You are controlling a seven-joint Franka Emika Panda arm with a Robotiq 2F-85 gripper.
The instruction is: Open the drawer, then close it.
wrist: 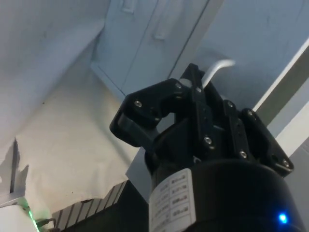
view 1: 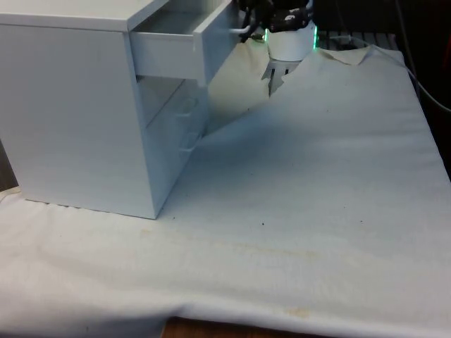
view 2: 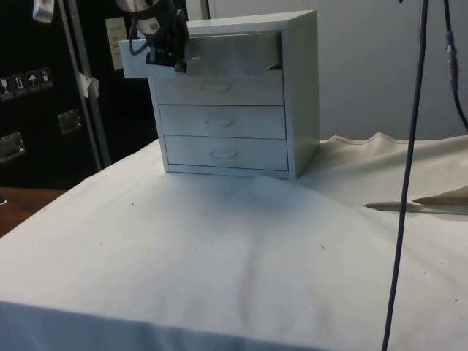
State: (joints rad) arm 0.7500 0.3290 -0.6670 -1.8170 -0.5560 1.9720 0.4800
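Observation:
A white chest of drawers [view 1: 70, 113] stands on the table at the front view's left. Its top drawer [view 1: 173, 49] is pulled far out; in the side view this drawer [view 2: 227, 53] sticks out toward the dark side of the room. My black gripper [view 2: 170, 53] sits at the front panel of that drawer, high above the cloth. In the wrist view the gripper [wrist: 195, 82] is shut on the white drawer handle [wrist: 218, 67], which curves out past the fingertips. The gripper [view 1: 248, 27] also shows at the drawer's front in the front view.
The three lower drawers [view 2: 219, 121] are shut. A dark cable [view 2: 409, 183] hangs down at the side view's right. The white cloth [view 1: 303, 197] spreads wide and flat beside the chest, with a rumpled edge [view 1: 352, 56] near the robot's base.

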